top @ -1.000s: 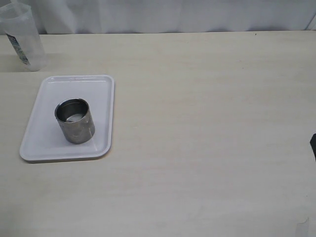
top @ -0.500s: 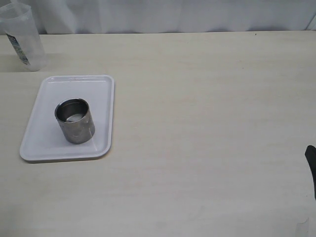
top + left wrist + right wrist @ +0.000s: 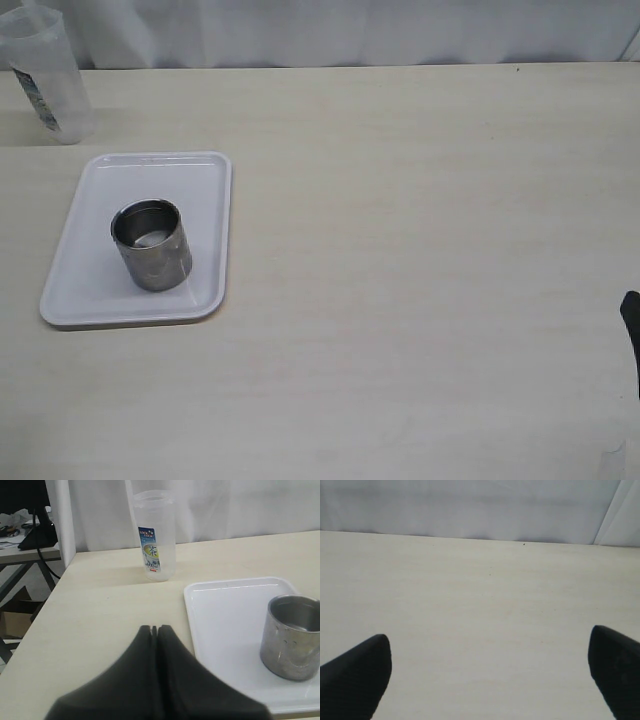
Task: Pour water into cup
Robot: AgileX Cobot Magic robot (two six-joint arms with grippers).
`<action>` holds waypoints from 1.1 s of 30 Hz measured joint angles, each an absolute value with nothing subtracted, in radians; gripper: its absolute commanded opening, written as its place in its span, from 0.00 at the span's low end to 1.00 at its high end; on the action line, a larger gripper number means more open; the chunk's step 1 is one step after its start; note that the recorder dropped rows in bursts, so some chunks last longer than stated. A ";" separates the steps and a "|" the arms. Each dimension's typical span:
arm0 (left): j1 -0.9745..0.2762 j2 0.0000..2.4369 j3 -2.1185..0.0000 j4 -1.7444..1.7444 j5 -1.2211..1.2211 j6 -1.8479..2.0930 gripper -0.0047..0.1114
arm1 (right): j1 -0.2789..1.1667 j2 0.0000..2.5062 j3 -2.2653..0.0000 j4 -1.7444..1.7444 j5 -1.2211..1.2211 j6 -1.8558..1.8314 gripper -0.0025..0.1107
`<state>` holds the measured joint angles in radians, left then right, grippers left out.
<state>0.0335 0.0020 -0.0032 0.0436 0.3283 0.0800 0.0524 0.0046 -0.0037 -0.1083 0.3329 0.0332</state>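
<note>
Cup (image 3: 151,245) stands upright on tray (image 3: 150,180), w/ a shiny pool inside, poss. water (image 3: 152,238). Beaker (image 3: 45,80) is left beyond, ungripped. Only right gripper (image 3: 487,632), jaws apart, has been shifted slightly since a sec. ago. Left gripper (image 3: 155,628) is pressed together, nothing held. No pour is judged under way. Counted: 1 cup, 1 tray, 1 beaker, 2 grippers.

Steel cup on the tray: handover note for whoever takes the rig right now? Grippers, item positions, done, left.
Left gripper: shut, empty, over the beige table beside the white rectangular tray.
Right gripper: open, empty, over the table.
Short brushed stainless steel cup: upright on the tray.
Tall translucent plastic beaker: upright on the table beyond the tray, not held.
Done: no pour can be confirmed. There is a pale sheen in the cup's bottom, but I cannot tell if it is water.
Left: probably grasp the beaker and pour into the cup.
</note>
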 measured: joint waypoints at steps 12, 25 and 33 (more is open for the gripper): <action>0.034 0.002 -0.003 0.044 0.328 0.080 0.04 | 0.052 0.005 -0.004 -0.108 0.333 0.034 0.99; 0.034 0.002 -0.003 0.044 0.328 0.080 0.04 | 0.023 0.005 -0.004 -0.114 0.333 0.053 0.24; 0.034 0.002 -0.003 0.044 0.328 0.080 0.04 | 0.023 0.005 -0.004 -0.114 0.335 0.000 0.06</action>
